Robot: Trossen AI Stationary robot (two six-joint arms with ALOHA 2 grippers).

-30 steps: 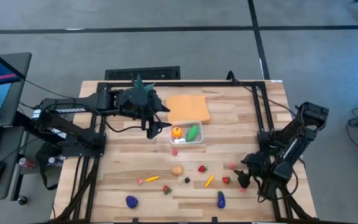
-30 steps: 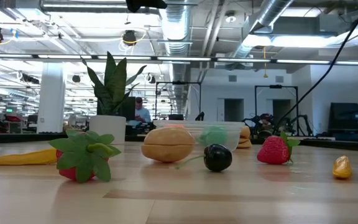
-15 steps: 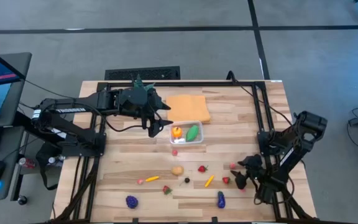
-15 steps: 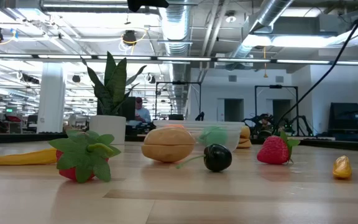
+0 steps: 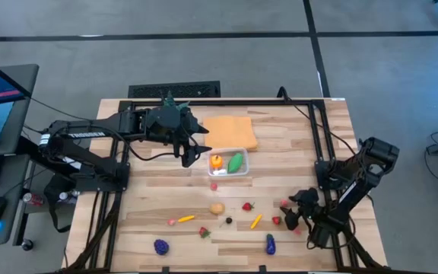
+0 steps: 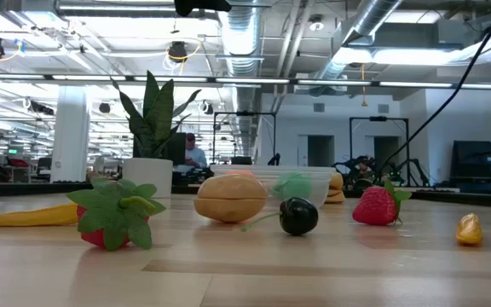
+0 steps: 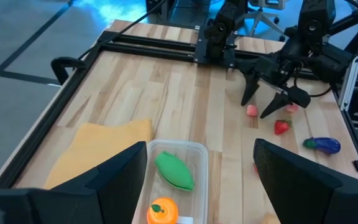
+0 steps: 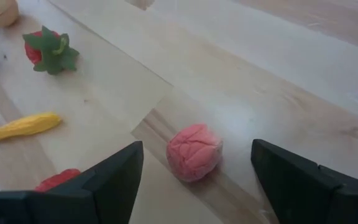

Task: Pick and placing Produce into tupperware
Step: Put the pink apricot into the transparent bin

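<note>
The right gripper [image 8: 194, 180] hung low over the table's near right part with its 2 fingers spread wide and nothing between them. The pink produce piece [image 8: 194, 151] lay on the wood straight ahead of the gap, roughly centred between the fingers and just short of them. It was a rounded, lumpy piece with no clear long axis, so the jaw angle probably mattered little; what was left appeared to be a short advance and descent before closing. In the high view the same gripper [image 5: 291, 215] sat beside a red piece [image 5: 277, 221], with the pink one at [image 5: 284, 203].

The right arm was much the nearer to this piece. The left gripper [image 7: 194, 171] hovered just beside the tupperware [image 5: 229, 173], well apart from the scattered produce, its fingers also apart and empty.

The tupperware lay touching the near edge of the orange cloth [image 5: 230, 131]. It held 3 things that could be made out: a green piece, an orange one [image 7: 161, 211] and something small and white beside the orange. The other produce lay loose on the table's near half, among them a yellow piece [image 8: 22, 126] and a leafy red strawberry [image 8: 48, 50].
</note>
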